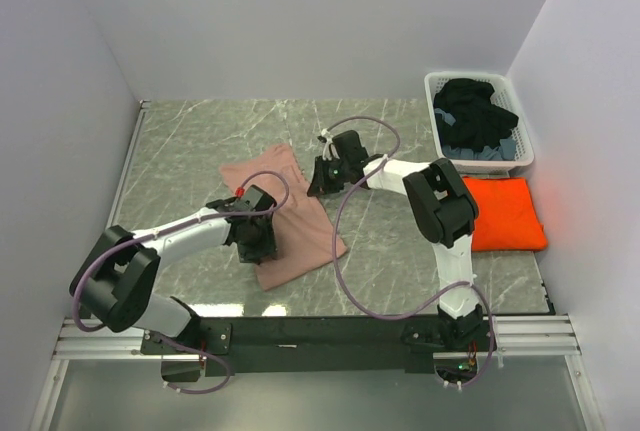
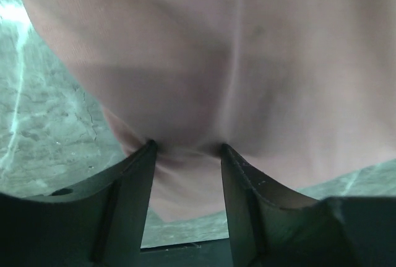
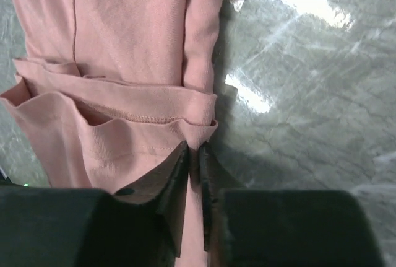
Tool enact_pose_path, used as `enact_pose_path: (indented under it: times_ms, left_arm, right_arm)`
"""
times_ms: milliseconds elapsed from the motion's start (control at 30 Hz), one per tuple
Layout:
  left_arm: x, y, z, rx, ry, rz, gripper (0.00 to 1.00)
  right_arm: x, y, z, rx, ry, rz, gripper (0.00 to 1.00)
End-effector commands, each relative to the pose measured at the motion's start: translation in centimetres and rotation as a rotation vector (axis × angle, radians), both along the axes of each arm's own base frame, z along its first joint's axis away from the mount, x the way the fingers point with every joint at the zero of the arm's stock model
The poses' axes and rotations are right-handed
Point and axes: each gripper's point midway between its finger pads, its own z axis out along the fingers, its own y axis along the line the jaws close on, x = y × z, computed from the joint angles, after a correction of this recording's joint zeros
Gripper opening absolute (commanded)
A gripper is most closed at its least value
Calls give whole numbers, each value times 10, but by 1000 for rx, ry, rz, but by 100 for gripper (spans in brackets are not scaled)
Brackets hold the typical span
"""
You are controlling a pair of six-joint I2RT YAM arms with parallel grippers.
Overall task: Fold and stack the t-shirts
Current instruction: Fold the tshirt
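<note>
The dusty-pink tee (image 1: 295,221) lies partly folded in the middle of the table. My left gripper (image 1: 256,238) is at its near left edge. In the left wrist view its jaws stand a little apart, with the pink tee (image 2: 235,62) lying nearly flat beneath the fingertips (image 2: 150,149). My right gripper (image 1: 322,179) is at the tee's far right corner. In the right wrist view it (image 3: 194,153) is shut tight on the hem corner of the pink tee (image 3: 124,44). The bright-orange tee (image 1: 505,213) lies folded at the right.
A white laundry basket (image 1: 437,84) holding dark clothes stands at the far right corner, just behind the orange tee. Grey walls close in the left, right and back. The marbled tabletop (image 1: 190,141) shows around the pink tee.
</note>
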Motion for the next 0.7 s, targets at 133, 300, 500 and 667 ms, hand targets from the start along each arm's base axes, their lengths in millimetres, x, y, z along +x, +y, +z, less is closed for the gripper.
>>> enact_pose_path:
  times_ms: [133,300,500,667]
  left_arm:
    - [-21,0,-19,-26,67,-8,52]
    - [-32,9,-28,-3,94,2,51]
    - [-39,17,-33,23,105,2,50]
    - [-38,21,-33,50,105,12,50]
  right_arm:
    - [23,1,6,-18,-29,-41,8]
    - [33,-11,7,-24,-21,-103,3]
    - [40,-20,9,-10,-9,-135,3]
    - [41,-21,8,-16,7,-127,10]
